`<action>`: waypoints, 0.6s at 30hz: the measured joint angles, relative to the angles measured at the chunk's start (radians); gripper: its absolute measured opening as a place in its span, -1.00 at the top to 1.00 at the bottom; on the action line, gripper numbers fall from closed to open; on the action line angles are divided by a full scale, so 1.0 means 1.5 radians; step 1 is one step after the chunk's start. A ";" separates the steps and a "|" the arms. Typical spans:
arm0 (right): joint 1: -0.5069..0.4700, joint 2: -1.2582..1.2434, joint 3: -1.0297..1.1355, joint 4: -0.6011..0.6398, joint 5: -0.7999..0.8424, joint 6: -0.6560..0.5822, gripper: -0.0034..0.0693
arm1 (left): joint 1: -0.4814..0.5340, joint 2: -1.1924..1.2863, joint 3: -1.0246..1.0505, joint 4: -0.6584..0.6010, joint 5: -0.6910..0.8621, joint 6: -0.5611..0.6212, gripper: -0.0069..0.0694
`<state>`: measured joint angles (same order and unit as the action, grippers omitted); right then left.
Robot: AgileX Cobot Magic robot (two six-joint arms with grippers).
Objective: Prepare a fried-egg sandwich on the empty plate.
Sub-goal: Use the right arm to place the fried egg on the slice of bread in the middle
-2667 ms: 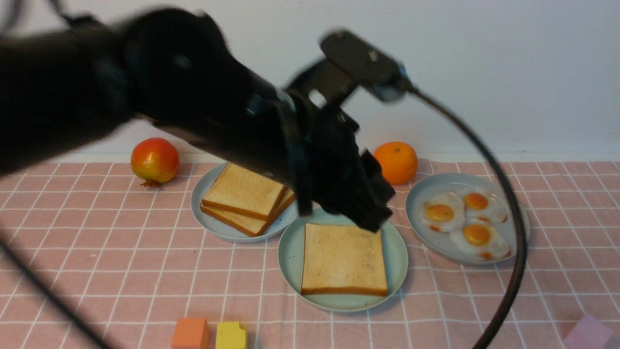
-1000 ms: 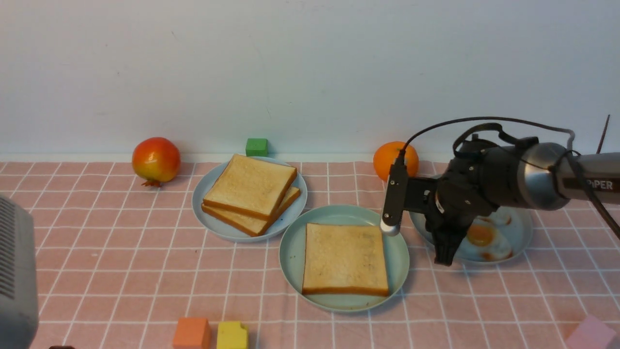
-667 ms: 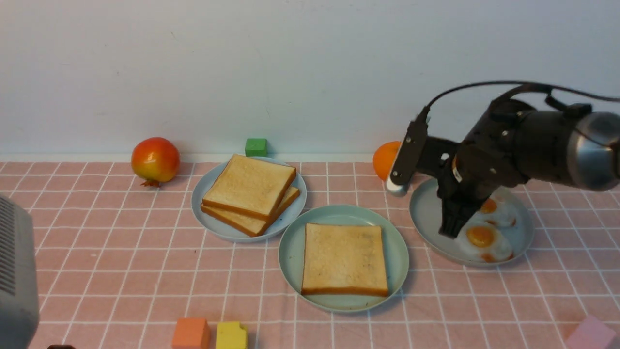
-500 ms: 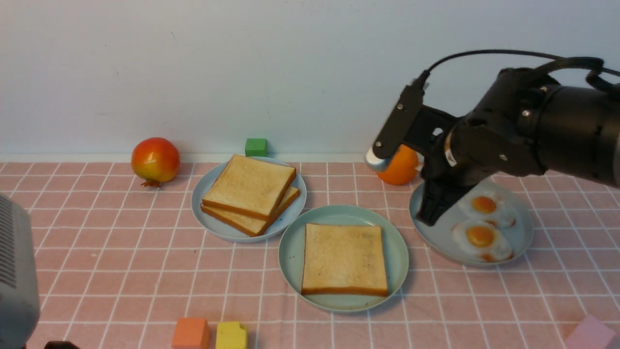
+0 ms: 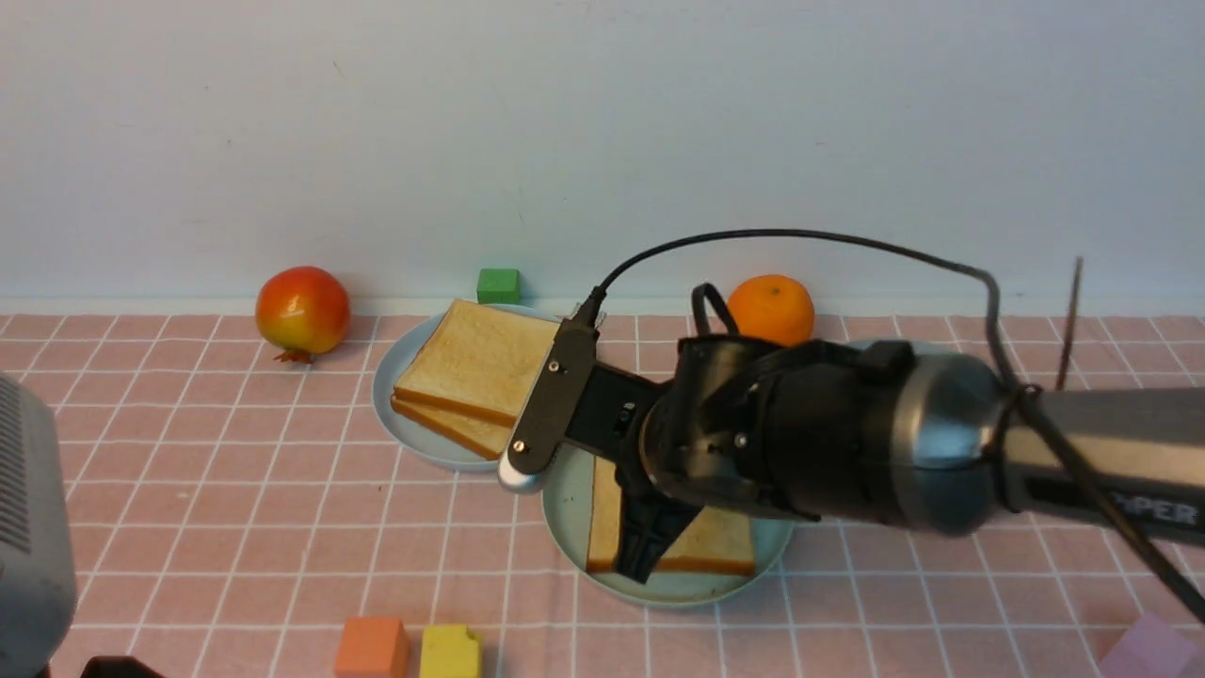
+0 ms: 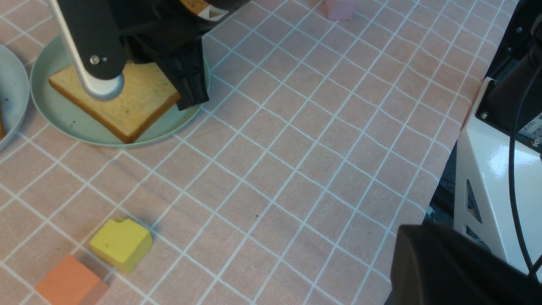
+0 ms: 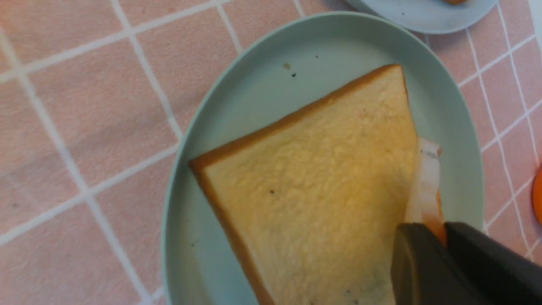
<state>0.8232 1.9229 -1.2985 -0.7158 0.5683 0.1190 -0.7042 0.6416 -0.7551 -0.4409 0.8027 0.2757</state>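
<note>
The mint-green plate (image 5: 569, 527) sits at the middle front with one toast slice (image 5: 720, 554) lying flat on it. My right gripper (image 5: 640, 563) hangs over that toast, at its front part. In the right wrist view the gripper (image 7: 440, 231) is shut on a fried egg (image 7: 427, 182), seen edge-on as a thin white and orange strip just above the toast (image 7: 322, 190) and plate (image 7: 254, 84). My left gripper (image 6: 406, 254) shows only as a dark mass near the table's front edge; its jaws cannot be made out.
A pale blue plate (image 5: 414, 443) with two stacked toast slices (image 5: 480, 372) stands behind left. The egg plate is hidden behind my right arm. A red fruit (image 5: 301, 309), an orange (image 5: 770, 309), and green (image 5: 497, 284), orange (image 5: 372, 648), yellow (image 5: 449, 652) and pink (image 5: 1144, 650) blocks lie around.
My left arm drew back from the mint-green plate to the front left. My right gripper came down from above the egg plate and swung left over the toast, with a fried egg in it.
</note>
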 joint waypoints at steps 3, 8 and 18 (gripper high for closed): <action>0.000 0.028 0.000 -0.066 -0.016 0.066 0.67 | 0.000 0.000 0.000 -0.002 0.000 0.000 0.79; 0.000 0.040 0.000 -0.094 -0.023 0.113 0.67 | 0.000 0.000 0.000 -0.005 0.000 0.000 0.79; 0.028 0.040 0.000 -0.104 -0.005 0.123 0.22 | 0.000 0.000 0.000 -0.017 0.001 0.000 0.79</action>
<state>0.8658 1.9832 -1.2985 -0.8714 0.5603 0.3041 -0.7042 0.6416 -0.7551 -0.4667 0.8038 0.2752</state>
